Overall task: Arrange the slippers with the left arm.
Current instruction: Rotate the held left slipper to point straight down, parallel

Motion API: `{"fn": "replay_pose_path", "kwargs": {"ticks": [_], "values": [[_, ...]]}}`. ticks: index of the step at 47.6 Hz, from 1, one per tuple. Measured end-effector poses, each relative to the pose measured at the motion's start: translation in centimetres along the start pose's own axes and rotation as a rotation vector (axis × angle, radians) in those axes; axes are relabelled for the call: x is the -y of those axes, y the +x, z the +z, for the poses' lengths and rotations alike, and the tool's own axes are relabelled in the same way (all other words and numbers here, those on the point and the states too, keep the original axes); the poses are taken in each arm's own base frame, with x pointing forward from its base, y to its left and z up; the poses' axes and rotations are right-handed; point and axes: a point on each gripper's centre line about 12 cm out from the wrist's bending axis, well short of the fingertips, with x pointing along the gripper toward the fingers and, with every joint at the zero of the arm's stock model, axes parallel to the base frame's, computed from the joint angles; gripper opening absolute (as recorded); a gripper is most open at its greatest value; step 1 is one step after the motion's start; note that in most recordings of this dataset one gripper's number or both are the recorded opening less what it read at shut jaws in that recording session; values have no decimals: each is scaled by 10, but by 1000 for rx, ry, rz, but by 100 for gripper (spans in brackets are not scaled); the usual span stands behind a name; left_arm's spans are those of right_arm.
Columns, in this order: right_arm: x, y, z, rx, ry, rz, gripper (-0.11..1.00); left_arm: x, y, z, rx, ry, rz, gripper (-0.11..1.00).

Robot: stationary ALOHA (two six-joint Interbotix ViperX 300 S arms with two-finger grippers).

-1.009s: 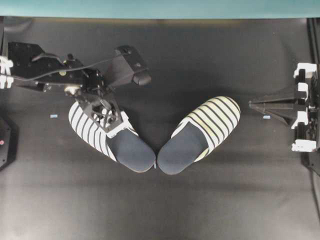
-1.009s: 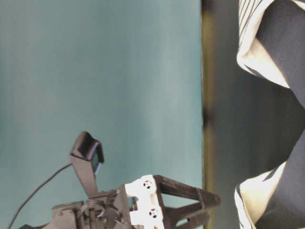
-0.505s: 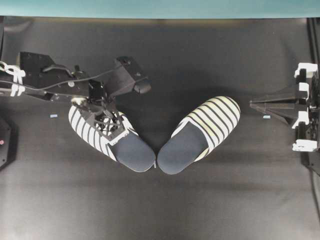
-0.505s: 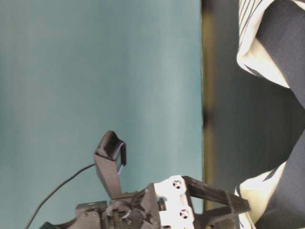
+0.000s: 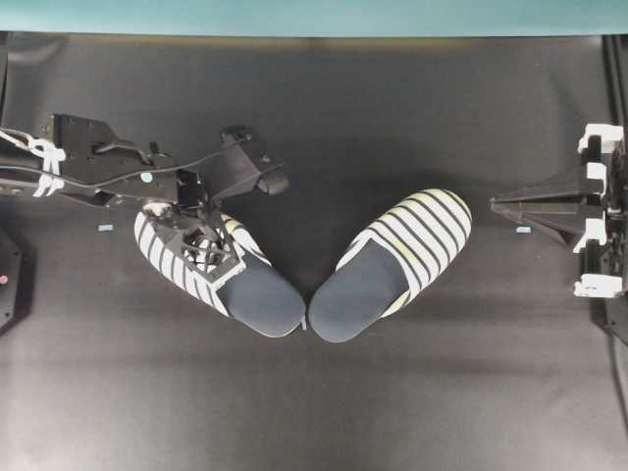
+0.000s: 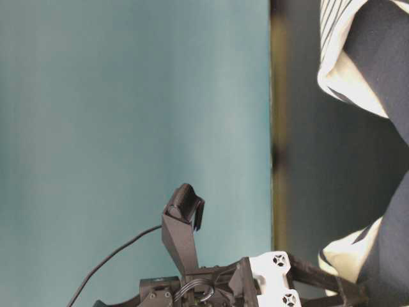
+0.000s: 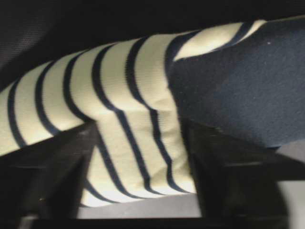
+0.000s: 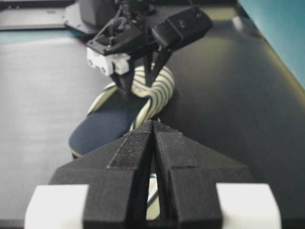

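Low, left gripper pinching left slipper striped upper.

**Striped slippers heel to heel, one under the left arm**

Two open-back fabric slippers, cream-white uppers striped dark navy with navy insoles, lie flat on the black surface. Taking the right slipper as landmark, the left slipper lies just beside it, heels almost touching, toes splayed apart. The long black left arm reaches over the left slipper; its lattice pincer straddles the striped upper.

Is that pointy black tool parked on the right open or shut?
Shut. The right tool's two black fingers press flat together, no gap between them, holding nothing.
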Motion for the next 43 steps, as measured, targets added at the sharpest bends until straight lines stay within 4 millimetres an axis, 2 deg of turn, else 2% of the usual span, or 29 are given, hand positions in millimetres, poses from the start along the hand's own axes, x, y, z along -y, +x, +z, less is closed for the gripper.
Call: {"fn": "replay_pose_path", "kwargs": {"ticks": [6, 10, 16, 29, 34, 43], "values": [[0, 0, -2, -5, 0, -2, -1, 0, -1, 1, 3, 36, 1, 16], [0, 0, -2, -3, 0, -2, -1, 2, -2, 3, 10, 84, -1, 1], [0, 0, -2, -5, 0, -1, -1, 9, -11, 11, 45, 227, -13, 1], [0, -1, -5, -12, 2, -2, -1, 24, -52, 38, 192, 562, -30, 1], [0, -1, -8, -20, 0, 0, -1, 25, -57, 44, 220, 618, -28, 1], [1, -2, -10, -21, 1, -6, -1, 20, -58, 54, 271, 595, -33, 1]]}}
